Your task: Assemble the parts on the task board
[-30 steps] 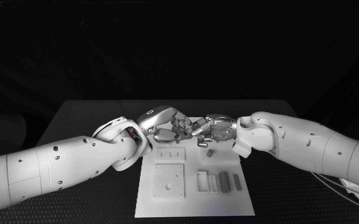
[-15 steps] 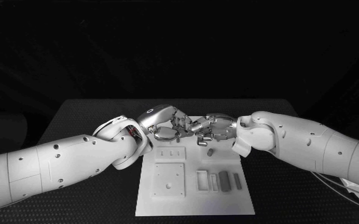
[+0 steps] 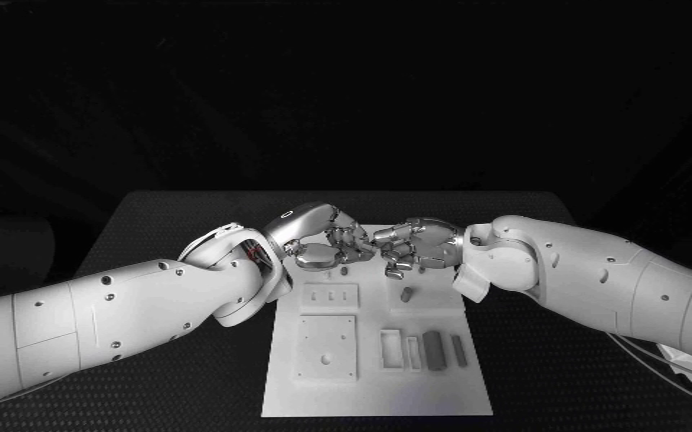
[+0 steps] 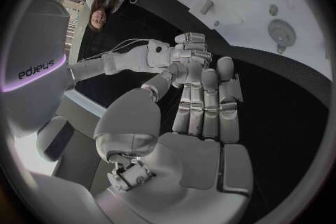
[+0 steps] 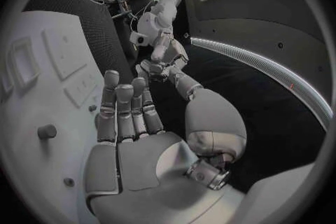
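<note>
I have two hands over the far end of the task board [image 3: 433, 392], my left hand [image 3: 320, 242] and my right hand [image 3: 415, 245], and in the head view their fingertips meet above the board's far edge. On the board I count two grey parts lying side by side near its right edge, the wider part [image 3: 433, 348] and the thin part [image 3: 457, 349], plus one short peg [image 3: 407, 294] standing farther up the board. The head view packs the fingers into one tight cluster, so I cannot tell from it whether anything sits between them. The wrist views open that up: from my left wrist, my left hand [image 4: 203, 123] has its long fingers laid straight and close together with the thumb reaching forward, and my right hand's fingertips [image 4: 192, 53] come in to touch them; from my right wrist, my right hand [image 5: 136, 140] shows the same flat palm and straight fingers, thumb stretched toward my left hand's fingertips [image 5: 162, 61]. Neither palm carries a part, though a small piece pinched at the meeting tips may be hidden from me. The right wrist view also shows the peg [image 5: 47, 131] upright on the white board. Compared with a second ago, my right hand sits at about the same height and my right arm has drawn back a little toward the right; the parts on the board have not moved.
</note>
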Tool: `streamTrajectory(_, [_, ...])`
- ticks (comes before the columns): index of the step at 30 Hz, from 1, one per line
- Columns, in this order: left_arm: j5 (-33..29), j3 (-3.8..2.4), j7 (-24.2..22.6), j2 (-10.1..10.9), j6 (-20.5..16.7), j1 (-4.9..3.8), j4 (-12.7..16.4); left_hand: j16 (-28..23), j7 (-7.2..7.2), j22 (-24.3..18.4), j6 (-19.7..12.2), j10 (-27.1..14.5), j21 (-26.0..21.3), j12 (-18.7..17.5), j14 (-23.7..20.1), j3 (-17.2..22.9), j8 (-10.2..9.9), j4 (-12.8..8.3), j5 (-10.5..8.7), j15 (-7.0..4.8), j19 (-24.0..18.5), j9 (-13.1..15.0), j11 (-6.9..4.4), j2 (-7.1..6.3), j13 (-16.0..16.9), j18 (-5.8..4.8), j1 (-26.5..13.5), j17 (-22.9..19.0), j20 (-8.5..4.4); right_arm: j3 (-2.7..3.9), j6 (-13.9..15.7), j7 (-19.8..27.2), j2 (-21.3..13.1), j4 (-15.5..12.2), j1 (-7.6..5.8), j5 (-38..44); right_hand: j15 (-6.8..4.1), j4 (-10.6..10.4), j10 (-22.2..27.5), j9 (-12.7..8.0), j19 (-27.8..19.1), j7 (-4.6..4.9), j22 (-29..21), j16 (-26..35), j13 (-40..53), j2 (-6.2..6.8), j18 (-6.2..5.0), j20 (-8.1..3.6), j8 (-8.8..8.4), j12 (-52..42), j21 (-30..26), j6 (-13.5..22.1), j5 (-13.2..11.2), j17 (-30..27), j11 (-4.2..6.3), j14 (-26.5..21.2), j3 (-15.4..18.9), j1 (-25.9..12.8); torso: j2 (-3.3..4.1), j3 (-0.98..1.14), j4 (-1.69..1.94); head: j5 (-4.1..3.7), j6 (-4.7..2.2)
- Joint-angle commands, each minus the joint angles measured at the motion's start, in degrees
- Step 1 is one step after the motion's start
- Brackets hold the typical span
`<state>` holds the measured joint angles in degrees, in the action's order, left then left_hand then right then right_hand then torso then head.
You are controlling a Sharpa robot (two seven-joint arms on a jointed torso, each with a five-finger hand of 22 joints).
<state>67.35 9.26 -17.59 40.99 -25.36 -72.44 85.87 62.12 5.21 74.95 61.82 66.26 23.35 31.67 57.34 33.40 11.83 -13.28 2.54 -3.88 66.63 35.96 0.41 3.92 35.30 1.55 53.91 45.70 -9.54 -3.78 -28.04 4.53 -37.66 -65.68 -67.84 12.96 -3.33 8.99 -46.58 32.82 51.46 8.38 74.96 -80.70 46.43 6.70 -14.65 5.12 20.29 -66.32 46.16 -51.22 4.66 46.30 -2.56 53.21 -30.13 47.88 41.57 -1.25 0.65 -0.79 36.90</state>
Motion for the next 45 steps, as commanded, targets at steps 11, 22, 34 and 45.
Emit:
streamTrajectory(11, [-15.64,0.03,11.33,0.48,13.81,-0.33,-2.45,0.09,0.07,1.29,0.72,0.35,0.66,0.59,-0.08,0.79,2.84,-1.46,0.24,-0.08,-0.47,0.15,-0.08,2.25,0.4,1.2,-3.25,0.72,0.02,0.15,6.32,3.16,-2.31,-0.53,-0.25,1.01,0.17,-0.33,0.58,-0.02,-0.5,0.02,0.61,0.19,-0.03,-0.47,-0.35,0.03,-0.3,0.06,-0.37,0.38,-0.13,-0.04,0.0,-0.61,0.06,-0.81,-0.04,0.08,-0.04,0.44,0.2])
streamTrajectory(22, [-21.46,0.17,29.8,0.01,21.96,-0.68,-4.79,0.47,-0.13,1.35,0.83,0.66,1.39,0.97,-0.55,1.74,3.4,-3.22,0.25,-0.09,-1.01,0.35,-0.33,4.56,0.75,1.28,-7.26,1.6,-0.01,1.79,15.66,5.19,-3.97,-0.24,-3.29,6.9,0.15,0.32,0.6,0.04,-0.4,-0.01,0.76,-0.01,0.02,-1.19,-0.35,-0.01,-0.21,-0.07,-0.25,0.33,-0.14,0.02,0.01,-0.6,0.14,-0.47,-0.13,0.05,-0.13,0.86,0.54])
streamTrajectory(34, [-15.31,0.83,40.53,-1.93,17.81,-0.68,-4.16,0.71,-0.17,1.34,0.84,0.79,2.1,1.17,-0.28,3.56,3.71,-3.3,0.24,-0.25,-0.85,0.46,-0.42,5.06,0.91,1.38,-8.71,1.78,-0.13,2.51,18.95,5.38,-4.27,-1.88,-6.1,8.97,0.14,0.42,0.58,0.05,-0.31,-0.01,0.8,-0.1,0.02,-1.19,-0.35,0.01,-0.18,-0.13,-0.21,0.32,-0.17,0.03,0.02,-0.55,0.47,-0.87,-0.23,0.11,-0.17,1.04,1.57])
streamTrajectory(45, [-0.42,1.39,43.84,-3.98,16.39,-0.67,-4.0,1.69,-0.68,1.45,1.69,1.81,3.83,2.15,1.07,5.36,4.69,-3.36,0.25,-0.94,0.23,1.01,-0.99,4.09,1.45,1.56,-9.17,2.04,-0.69,2.59,21.35,5.28,-4.01,-2.49,-6.18,12.65,0.12,0.58,0.58,0.05,-0.3,-0.02,0.82,-0.1,0.01,-1.3,-0.35,-0.02,-0.19,-0.13,-0.21,0.34,-0.13,0.01,0.04,-0.56,0.44,-0.77,-0.22,0.22,-0.18,1.54,2.43])
